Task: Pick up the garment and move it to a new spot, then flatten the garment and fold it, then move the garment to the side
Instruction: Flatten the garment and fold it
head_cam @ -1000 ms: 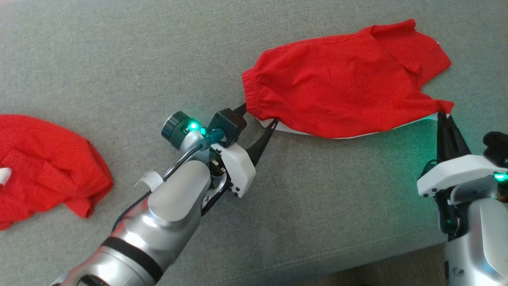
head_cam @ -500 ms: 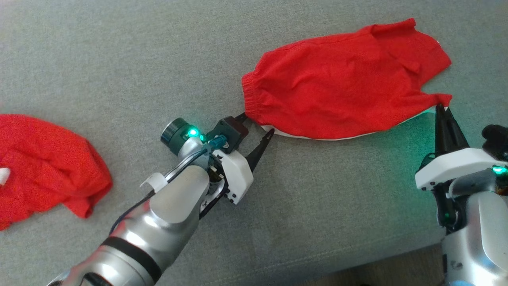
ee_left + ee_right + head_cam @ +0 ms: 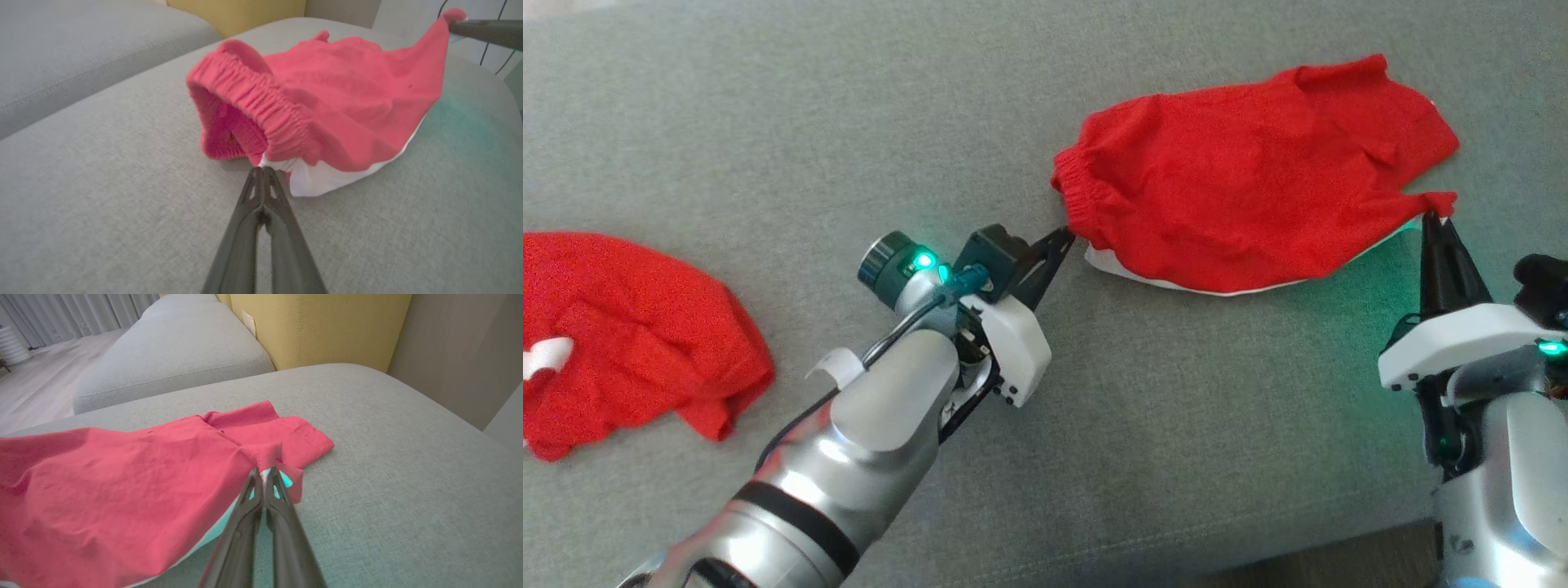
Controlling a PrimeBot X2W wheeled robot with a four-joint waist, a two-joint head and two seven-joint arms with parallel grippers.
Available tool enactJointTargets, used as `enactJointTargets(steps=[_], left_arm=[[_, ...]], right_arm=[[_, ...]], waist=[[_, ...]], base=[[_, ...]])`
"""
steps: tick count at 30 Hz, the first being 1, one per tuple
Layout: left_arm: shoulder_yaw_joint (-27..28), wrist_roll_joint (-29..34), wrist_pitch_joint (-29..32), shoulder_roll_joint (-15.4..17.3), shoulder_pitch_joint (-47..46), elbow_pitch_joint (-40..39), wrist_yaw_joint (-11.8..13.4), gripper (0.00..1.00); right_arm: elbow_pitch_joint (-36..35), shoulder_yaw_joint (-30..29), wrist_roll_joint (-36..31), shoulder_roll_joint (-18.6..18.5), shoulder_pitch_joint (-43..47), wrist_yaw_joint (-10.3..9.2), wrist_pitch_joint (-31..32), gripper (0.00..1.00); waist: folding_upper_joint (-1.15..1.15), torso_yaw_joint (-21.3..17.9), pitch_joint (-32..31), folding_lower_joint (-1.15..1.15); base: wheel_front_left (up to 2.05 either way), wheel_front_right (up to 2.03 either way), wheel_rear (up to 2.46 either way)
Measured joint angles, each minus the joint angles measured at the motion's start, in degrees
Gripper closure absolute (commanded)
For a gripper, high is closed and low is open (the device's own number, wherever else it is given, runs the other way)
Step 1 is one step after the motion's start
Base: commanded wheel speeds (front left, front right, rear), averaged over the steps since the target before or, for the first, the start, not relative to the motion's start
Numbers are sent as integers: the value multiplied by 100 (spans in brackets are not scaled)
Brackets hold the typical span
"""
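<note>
Head view: red garment [image 3: 1250, 204] lies on the grey sofa cushion [image 3: 768, 122], toward its far right; left pincer [image 3: 1063, 235] pinches the waistband, right pincer [image 3: 1429, 216] clamps the leg hem.

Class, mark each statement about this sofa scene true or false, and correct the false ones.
1. The left end effector stands wide open. False: it is shut, with its tips at the waistband of the red shorts.
2. The right end effector pinches a leg corner of the shorts. True.
3. The shorts lie on a wooden table. False: they lie on a grey cushion.
4. A second red garment lies crumpled, apart from the shorts. True.
</note>
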Motion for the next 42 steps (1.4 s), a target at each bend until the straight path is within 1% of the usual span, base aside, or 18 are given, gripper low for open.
enactJointTargets(steps=[5, 9, 14, 17, 21, 22, 24, 27, 28, 29, 30, 32, 33, 34, 36, 42], left_arm=[[423, 25, 0, 5, 64, -299, 3, 100], [702, 141, 0, 65, 130, -590, -3, 100], [822, 288, 0, 105, 318, -758, -63, 100], [987, 328, 0, 114, 539, -875, -59, 100], [1345, 328, 0, 143, 904, -1302, -11, 100], [1345, 328, 0, 143, 904, -1302, -11, 100], [1508, 342, 0, 164, 1113, -1513, 8, 100], [1741, 391, 0, 218, 1519, -1804, 105, 100], [1808, 420, 0, 232, 1679, -1890, 120, 93], [1855, 453, 0, 240, 1835, -1957, 133, 35], [1879, 492, 0, 246, 1993, -2020, 159, 0], [1945, 547, 0, 245, 2309, -2120, 204, 0], [2004, 559, 0, 244, 2454, -2173, 226, 0], [2056, 572, 0, 244, 2589, -2227, 248, 0], [2130, 605, 0, 242, 2811, -2310, 253, 0], [2383, 762, 0, 198, 3237, -2539, 282, 0]], right_arm=[[-90, 34, -82, -36, -24, 0, 11, 100], [-172, 29, -82, -235, -102, 0, 75, 100], [-246, 18, -81, -380, -244, 0, 172, 100], [-250, 16, -80, -376, -224, 0, 212, 100], [-314, -52, -43, -353, -15, 0, 204, 100], [-314, -52, -43, -353, -15, 0, 204, 100], [-309, -136, -7, -309, 216, 0, 202, 100], [-303, -318, -5, -201, 589, 0, 152, 100], [-300, -391, 8, -159, 701, 0, 152, 100], [-292, -456, 22, -132, 809, 0, 152, 100], [-280, -547, 23, -102, 910, 0, 153, 100], [-208, -737, -25, -52, 1107, 0, 193, 100], [-171, -794, -125, -41, 1211, 0, 212, 60], [-154, -882, -199, -16, 1316, 0, 211, 0], [-44, -1037, -267, 8, 1450, 0, 211, 0], [82, -1172, -466, 19, 1521, 0, 126, 0]], waist=[[0, 145, -229, 0], [0, 301, -451, 0], [0, 510, -735, 0], [0, 609, -878, 0], [0, 718, -1021, 0], [0, 718, -1021, 0], [0, 763, -1079, 0], [0, 809, -1182, 0], [0, 819, -1220, 0], [0, 826, -1257, 0], [0, 830, -1294, 0], [0, 829, -1373, 0], [0, 827, -1412, 0], [0, 825, -1451, 0], [0, 823, -1518, 0], [0, 867, -1616, 0]], base=[[0, 0, 0], [0, 0, 0], [0, 0, 0], [0, 0, 0], [0, 0, 0], [0, 0, 0], [0, 0, 0], [0, 0, 0], [0, 0, 0], [0, 0, 0], [0, 0, 0], [0, 0, 0], [0, 0, 0], [0, 0, 0], [0, 0, 0], [0, 0, 0]])
